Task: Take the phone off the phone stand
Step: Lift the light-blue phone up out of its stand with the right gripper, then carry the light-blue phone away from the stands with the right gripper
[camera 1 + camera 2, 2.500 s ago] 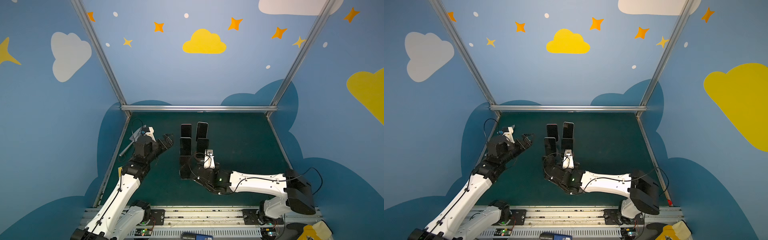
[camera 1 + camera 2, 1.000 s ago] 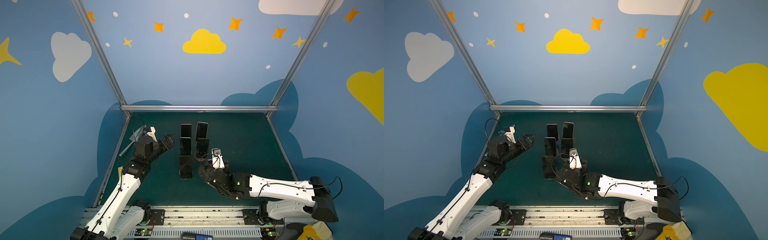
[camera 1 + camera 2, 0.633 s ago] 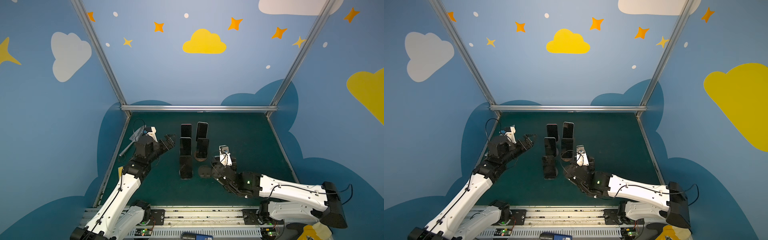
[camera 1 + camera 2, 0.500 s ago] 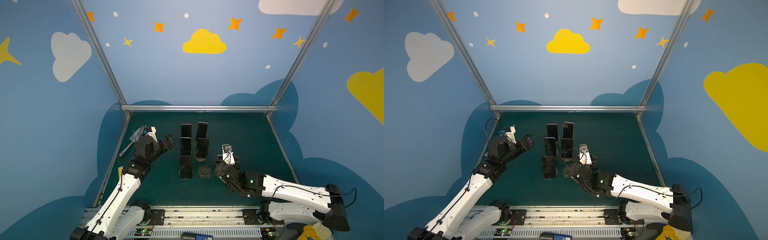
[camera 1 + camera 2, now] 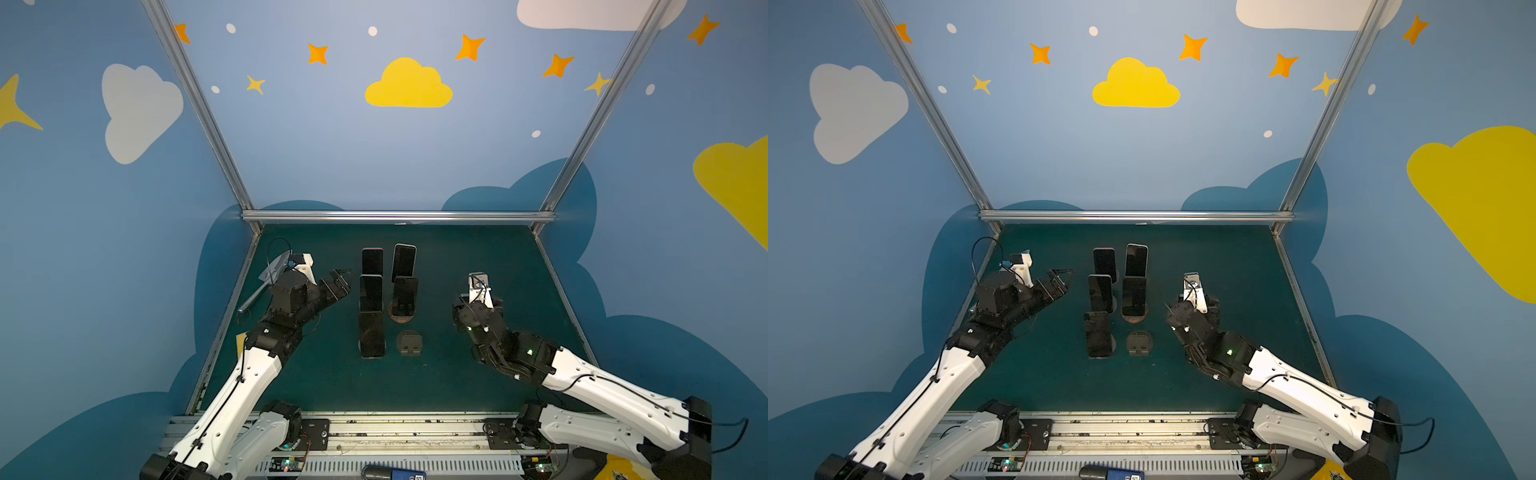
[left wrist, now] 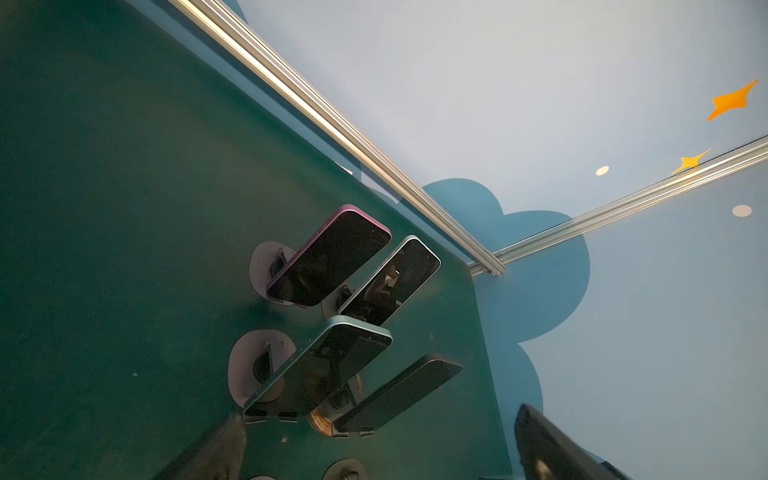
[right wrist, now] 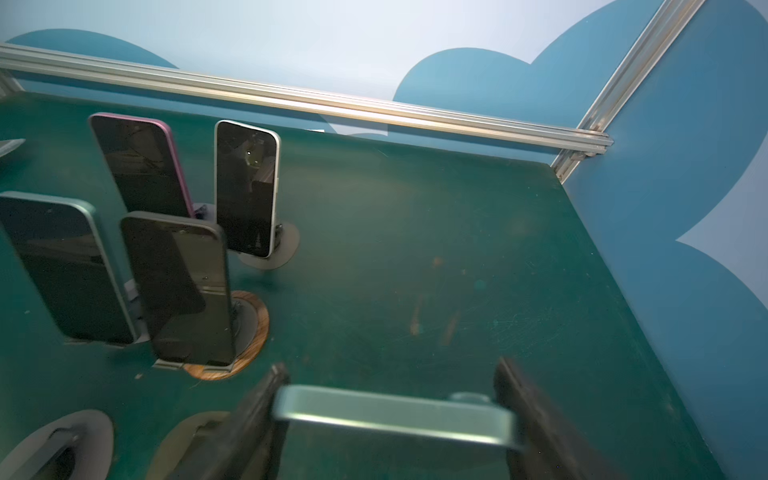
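The phone (image 7: 390,413) (blurred) is seen edge-on in the right wrist view, its screen unseen.

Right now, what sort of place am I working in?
Probably a purpose-built robot test booth, not a home or shop. Signs: blue walls painted with clouds and stars, an aluminium frame edging a green table, and two rows of phones propped on stands.
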Available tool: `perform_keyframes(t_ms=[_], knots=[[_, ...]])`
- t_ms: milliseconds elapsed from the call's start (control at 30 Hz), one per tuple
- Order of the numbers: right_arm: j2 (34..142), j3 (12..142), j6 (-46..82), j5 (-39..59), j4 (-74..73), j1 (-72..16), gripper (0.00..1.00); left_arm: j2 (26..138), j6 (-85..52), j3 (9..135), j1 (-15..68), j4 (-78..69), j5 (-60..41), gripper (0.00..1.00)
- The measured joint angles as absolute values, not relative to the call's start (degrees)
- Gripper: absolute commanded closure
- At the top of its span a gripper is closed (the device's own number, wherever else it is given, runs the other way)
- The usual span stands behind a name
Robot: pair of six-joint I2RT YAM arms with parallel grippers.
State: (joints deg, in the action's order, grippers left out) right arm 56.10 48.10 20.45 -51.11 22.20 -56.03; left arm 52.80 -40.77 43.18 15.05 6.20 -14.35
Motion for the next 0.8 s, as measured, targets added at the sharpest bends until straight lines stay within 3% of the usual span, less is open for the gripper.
perform_keyframes(t_ms=[300, 800], knots=[[58.4, 48.1, 16.6, -41.1, 19.0, -45.1, 0.38, 52.8, -40.6, 43.2, 15.2, 6.2, -14.3, 0.0], [68.6, 49.7, 13.1, -29.6, 14.3, -36.4, 0.37, 53.6, -39.6, 43.3, 15.4, 6.6, -14.1, 0.0]])
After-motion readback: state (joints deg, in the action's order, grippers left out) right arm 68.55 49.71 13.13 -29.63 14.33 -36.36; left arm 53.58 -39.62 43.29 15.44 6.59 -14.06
